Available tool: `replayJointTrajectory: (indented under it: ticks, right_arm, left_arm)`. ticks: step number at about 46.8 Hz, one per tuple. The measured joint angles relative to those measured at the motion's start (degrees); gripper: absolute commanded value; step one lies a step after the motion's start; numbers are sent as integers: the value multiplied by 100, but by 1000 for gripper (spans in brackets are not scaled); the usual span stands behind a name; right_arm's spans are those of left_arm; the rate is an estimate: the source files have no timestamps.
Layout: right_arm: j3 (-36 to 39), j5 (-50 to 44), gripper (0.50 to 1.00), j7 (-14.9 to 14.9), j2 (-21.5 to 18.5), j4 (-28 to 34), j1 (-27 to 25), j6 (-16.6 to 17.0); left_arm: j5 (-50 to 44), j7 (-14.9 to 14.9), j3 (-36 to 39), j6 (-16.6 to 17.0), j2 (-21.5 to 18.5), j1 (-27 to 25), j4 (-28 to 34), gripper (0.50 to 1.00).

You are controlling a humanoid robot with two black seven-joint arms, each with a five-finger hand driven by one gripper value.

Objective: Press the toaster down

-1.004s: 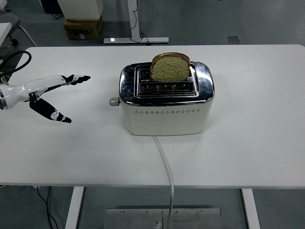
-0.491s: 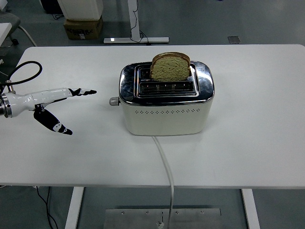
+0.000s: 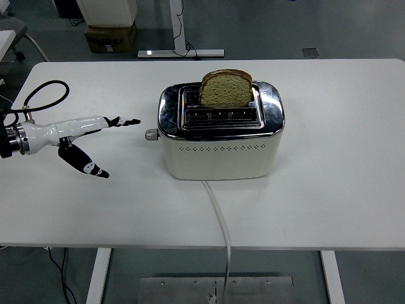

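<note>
Toaster (image 3: 220, 136) sits approx. centre of white surface (image 3: 342, 158), bread slice (image 3: 226, 89) upright in rear slot, lever knob (image 3: 150, 134) on its left end — left hand (image 3: 88, 136) hovers near knob w/o touching, fingers (image 3: 125, 121) released and extended toward it, thumb angled down.

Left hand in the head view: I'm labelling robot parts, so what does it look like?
The left hand has a glossy white shell over its back, slender black fingers with small white markings, and a silver ring at the wrist. A black cable loops up behind the wrist. The right arm is out of view.
</note>
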State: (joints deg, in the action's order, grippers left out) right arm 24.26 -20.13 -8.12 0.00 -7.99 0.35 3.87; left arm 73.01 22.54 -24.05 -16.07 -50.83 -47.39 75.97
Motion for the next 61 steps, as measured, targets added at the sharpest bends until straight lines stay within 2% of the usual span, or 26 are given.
replayJointTrajectory:
  ticks: [37,61]
  right_arm:
    - [0,0,1000,-6,0,-1,3,-1]
    - [-1,0,1000,-5,0,-1,0,-2]
  left_arm:
    - [369,-13,6,0,422,-1,-260,1000]
    - [404,-13,22,-10,495,26,-257,1000]
